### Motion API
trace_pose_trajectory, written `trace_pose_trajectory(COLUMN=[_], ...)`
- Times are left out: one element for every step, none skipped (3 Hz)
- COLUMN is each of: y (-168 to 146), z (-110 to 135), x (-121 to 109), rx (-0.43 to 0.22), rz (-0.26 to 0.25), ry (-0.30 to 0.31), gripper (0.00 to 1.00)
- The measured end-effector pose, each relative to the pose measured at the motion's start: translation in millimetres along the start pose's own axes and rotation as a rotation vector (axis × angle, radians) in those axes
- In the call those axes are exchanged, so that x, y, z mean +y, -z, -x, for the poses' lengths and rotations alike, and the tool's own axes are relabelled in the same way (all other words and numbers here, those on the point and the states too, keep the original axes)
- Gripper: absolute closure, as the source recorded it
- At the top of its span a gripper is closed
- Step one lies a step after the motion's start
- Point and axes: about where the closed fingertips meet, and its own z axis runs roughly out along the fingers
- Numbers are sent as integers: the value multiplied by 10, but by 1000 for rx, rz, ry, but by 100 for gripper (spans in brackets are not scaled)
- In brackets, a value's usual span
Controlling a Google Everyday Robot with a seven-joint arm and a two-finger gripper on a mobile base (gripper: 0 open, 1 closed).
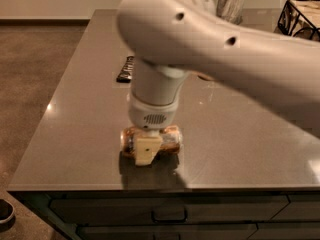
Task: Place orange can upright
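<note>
The orange can point(169, 140) lies on its side on the grey countertop point(80, 124), close to the front edge. It has an orange-gold body, and its silver end point(126, 142) faces left. My gripper point(147, 146) comes straight down from the big white arm point(210, 49) and sits right over the middle of the can, straddling it. Its cream-coloured near part covers the can's centre. The can rests on the counter and is not lifted.
A black remote point(125, 69) lies on the counter behind the can to the left. A tall silver-grey cylinder point(231, 1) stands at the back. A black wire basket point(300, 14) is at the back right. Drawers point(167, 215) lie below the counter's front edge.
</note>
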Motion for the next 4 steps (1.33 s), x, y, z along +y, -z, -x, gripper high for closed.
trace_pose_trajectory(y=[179, 375, 571, 721], z=[-25, -100, -162, -170], x=[-106, -271, -394, -457], rx=[-91, -204, -327, -461], rz=[32, 71, 62, 46], ry=[-9, -8, -17, -41], gripper=[94, 100, 100, 100])
